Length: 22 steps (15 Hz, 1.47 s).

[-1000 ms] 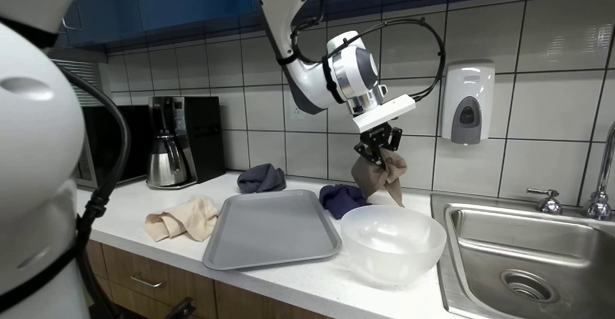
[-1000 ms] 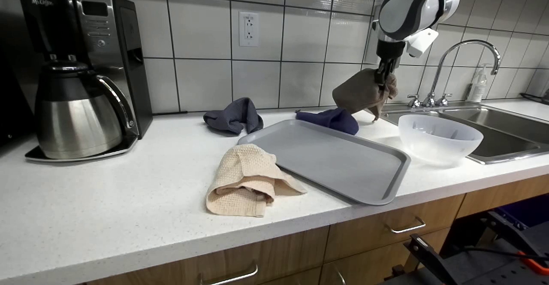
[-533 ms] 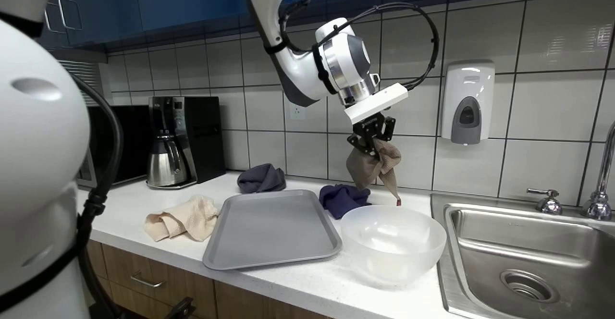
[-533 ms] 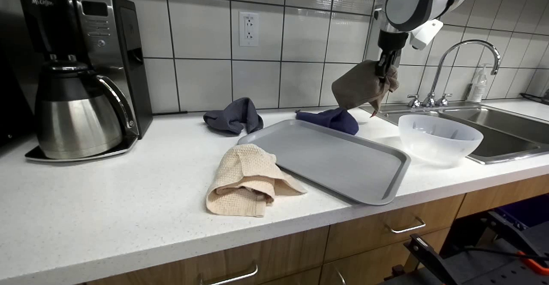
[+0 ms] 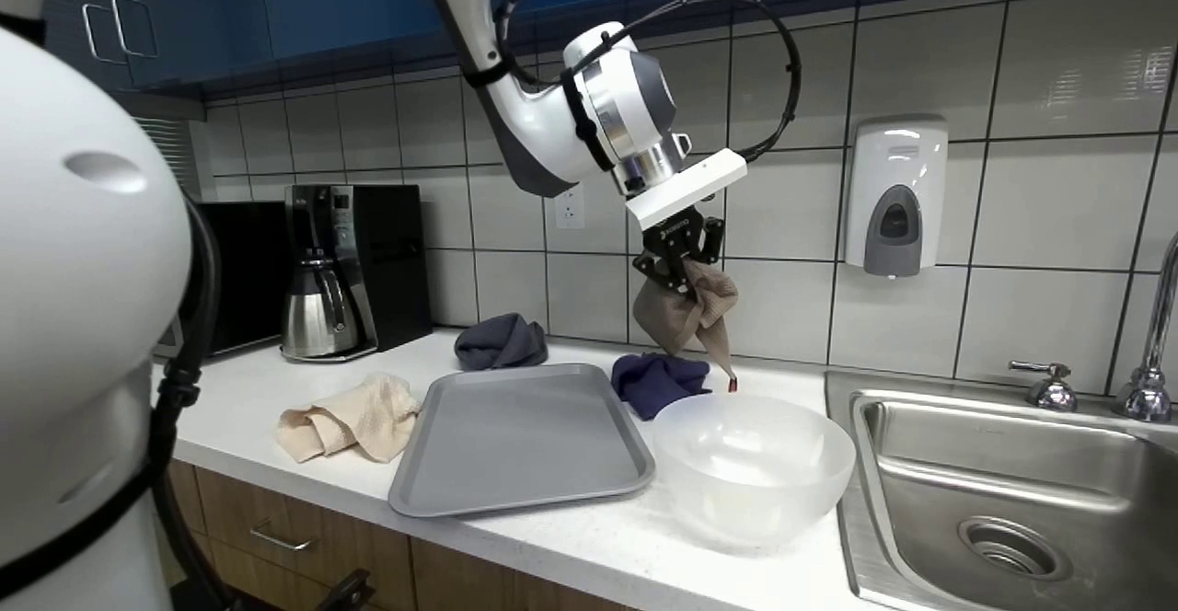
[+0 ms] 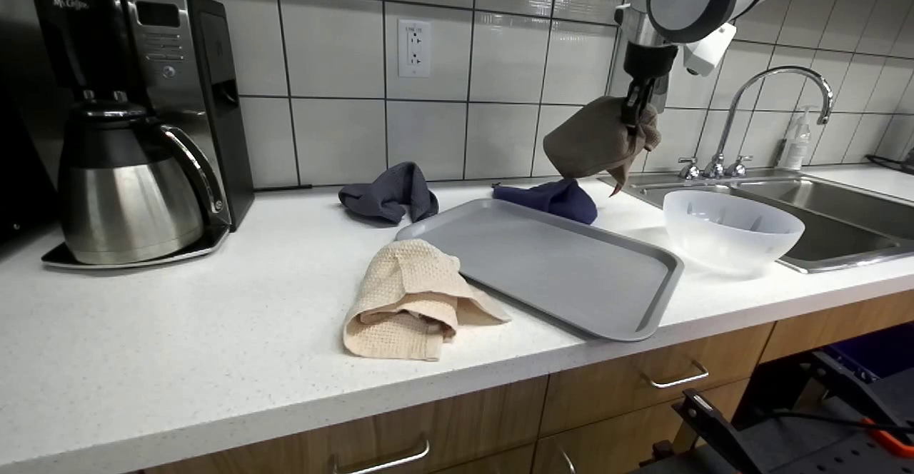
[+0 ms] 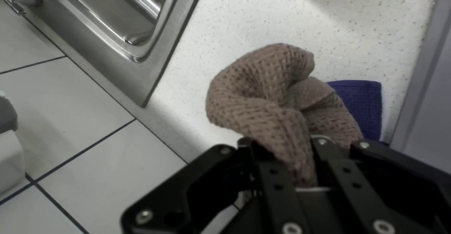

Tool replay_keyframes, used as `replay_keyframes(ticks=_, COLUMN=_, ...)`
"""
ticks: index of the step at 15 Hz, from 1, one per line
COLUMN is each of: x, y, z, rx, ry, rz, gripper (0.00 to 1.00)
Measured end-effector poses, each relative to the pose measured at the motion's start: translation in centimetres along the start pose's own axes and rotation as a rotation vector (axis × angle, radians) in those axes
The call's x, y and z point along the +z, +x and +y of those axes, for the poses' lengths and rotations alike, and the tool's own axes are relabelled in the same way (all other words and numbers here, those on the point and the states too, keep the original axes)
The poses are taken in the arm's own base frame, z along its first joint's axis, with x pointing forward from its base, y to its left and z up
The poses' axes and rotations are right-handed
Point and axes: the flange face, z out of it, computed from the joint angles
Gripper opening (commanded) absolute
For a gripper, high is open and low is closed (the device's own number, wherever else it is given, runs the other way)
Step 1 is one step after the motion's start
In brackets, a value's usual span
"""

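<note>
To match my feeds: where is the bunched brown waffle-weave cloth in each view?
In an exterior view: bunched brown cloth, just right of centre.
In an exterior view: cloth, right of centre, upper half.
Wrist view: cloth, near centre, in the black two-finger claw.
Shared landmark: rectangular stainless-steel sink, right in both exterior views, top left in wrist view.

At ten o'clock in an exterior view I can read "Mr. Coffee" on the black front of the coffee maker (image 6: 175, 96). Small white letters on my gripper (image 5: 692, 278), toward two o'clock in an exterior view, look like "ROBOTIQ". Print on the wall outlet (image 6: 414, 48), near twelve o'clock, is too small to read.
</note>
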Motion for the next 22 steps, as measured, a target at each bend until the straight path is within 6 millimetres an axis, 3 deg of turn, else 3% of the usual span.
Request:
replay_keyframes(ticks=8, x=-3.4, y=0.6, z=-4.5, rx=-0.056, ry=-0.013, rz=0.028, gripper=0.04)
replay_keyframes(ticks=15, x=-5.1, y=1.6, z=-8.8, rx=0.004, ry=0.006, rz=0.028, gripper=0.04)
replay_keyframes(ticks=22, x=-6.3, y=1.5, z=-11.2, rx=0.000, ry=0.016, rz=-0.047, gripper=0.04)
